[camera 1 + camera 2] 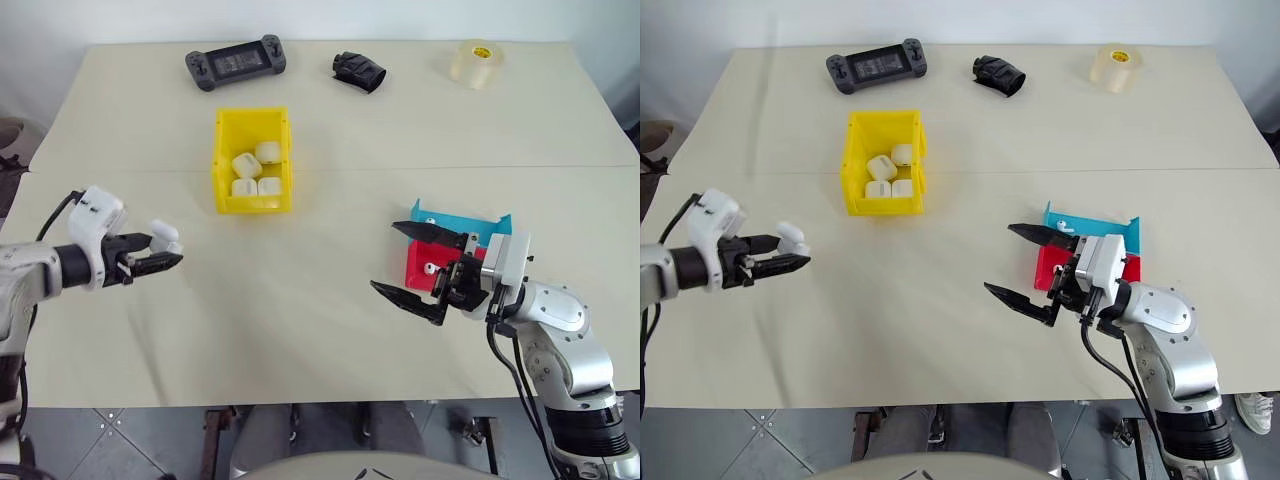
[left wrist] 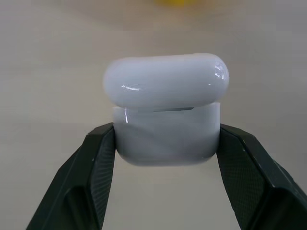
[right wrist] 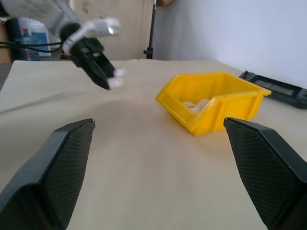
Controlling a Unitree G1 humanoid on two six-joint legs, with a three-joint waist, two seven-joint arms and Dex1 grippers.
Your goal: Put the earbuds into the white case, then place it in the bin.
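Observation:
My left gripper is shut on the white case, held above the table's left side. In the left wrist view the case sits between both fingers with its lid a crack ajar, so its inside is hidden. The yellow bin stands further back towards the middle and holds several white cases. My right gripper hangs open and empty at the right, in front of two trays. Tiny white pieces that may be earbuds lie in the teal tray and on the red tray.
A red tray and a teal tray sit behind my right gripper. Along the far edge lie a black game controller, a small black object and a roll of clear tape.

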